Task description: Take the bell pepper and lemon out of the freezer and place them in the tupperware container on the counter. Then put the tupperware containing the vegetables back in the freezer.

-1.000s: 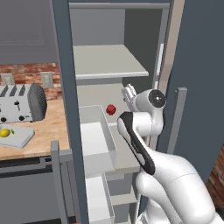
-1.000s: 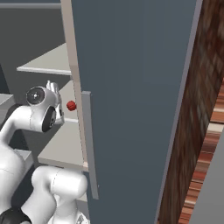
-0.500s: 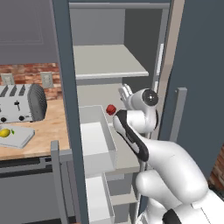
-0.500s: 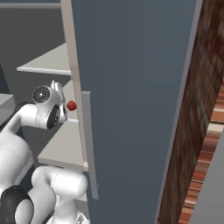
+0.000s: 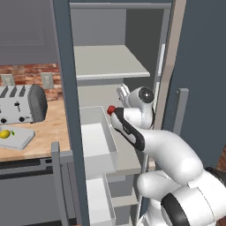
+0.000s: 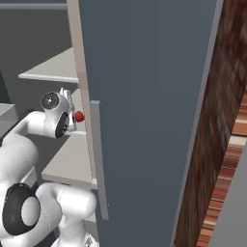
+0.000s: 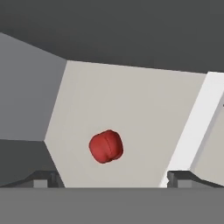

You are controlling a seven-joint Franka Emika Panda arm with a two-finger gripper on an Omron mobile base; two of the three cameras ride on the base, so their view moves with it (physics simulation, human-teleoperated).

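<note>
Brick wall backs the counter (image 5: 44, 132) at the far left of the left base view, where a silver toaster (image 5: 22, 103) stands just to the left of the freezer (image 5: 66, 88). No writing or brand mark is readable on the toaster or on anything else. Just in front of the toaster, nearer the counter's edge, the tupperware container (image 5: 20, 140) lies flat with the lemon (image 5: 5, 133) inside it.

Right of the counter the freezer stands open, its tall door (image 6: 144, 96) swung out at the right. A pale drawer (image 5: 99, 141) is pulled out of the freezer's left half. On the grey freezer shelf (image 5: 128, 152) behind that drawer sits the bell pepper (image 5: 111, 109), small and red.

My claw (image 5: 121, 93) reaches into the freezer just above that shelf. My fingers (image 7: 43, 178) are spread wide and grip nothing. In my hand view the bell pepper (image 7: 106, 146) lies between the two tips and further in, apart from them, resting on the shelf.
</note>
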